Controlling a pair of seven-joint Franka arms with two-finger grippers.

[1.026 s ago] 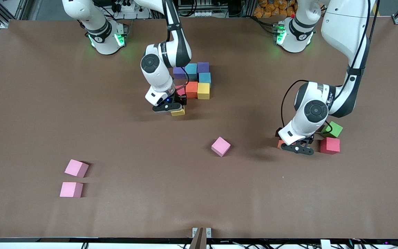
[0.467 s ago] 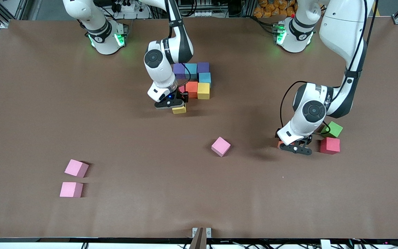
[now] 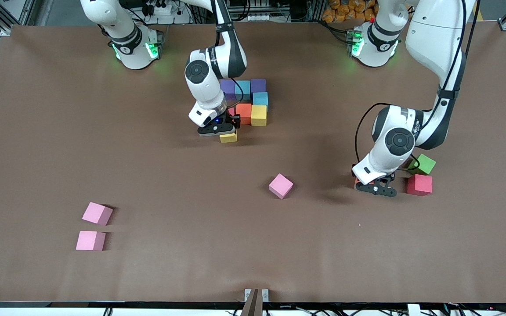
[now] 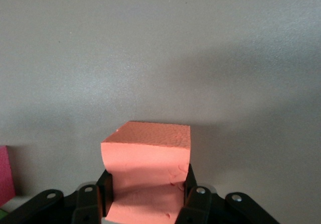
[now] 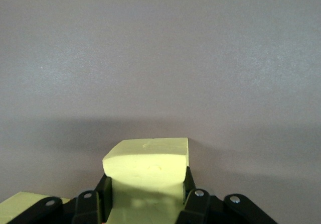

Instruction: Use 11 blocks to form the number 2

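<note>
Two grips at once. My right gripper (image 3: 228,135) is clamped on a yellow block (image 3: 228,138), down low at the near edge of the partly built number 2 (image 3: 248,102), toward the right arm's end of that cluster. In the right wrist view my fingers (image 5: 104,198) press into both sides of this yellow cube (image 5: 148,176) and the foam dents between them.

The cluster itself sits mid-table, close to the bases: a purple block (image 3: 258,85) and a cyan-blue block (image 3: 243,87) in the farthest row with another purple block (image 3: 227,87) partly hidden by my right arm, a second cyan-blue block (image 3: 260,98) just nearer, then an orange block (image 3: 243,113) touching a second yellow block (image 3: 258,115) in the nearest row. A sliver of rose-red block (image 3: 231,112) shows beside the orange one, mostly hidden by my wrist.

My left gripper (image 3: 375,188) is low at the table toward the left arm's end, pinched on a second orange block (image 4: 146,176); the left wrist view shows its sides squeezed in between my pads (image 4: 190,194). From the front only a corner of it peeks out under my hand. Just beside it lie a deep red cube (image 3: 419,184) and, a little farther from the camera, a green cube (image 3: 423,163).

Three light pink blocks lie loose: one (image 3: 280,185) near the middle, two (image 3: 97,213) (image 3: 90,240) close together toward the right arm's end, nearest the camera.
</note>
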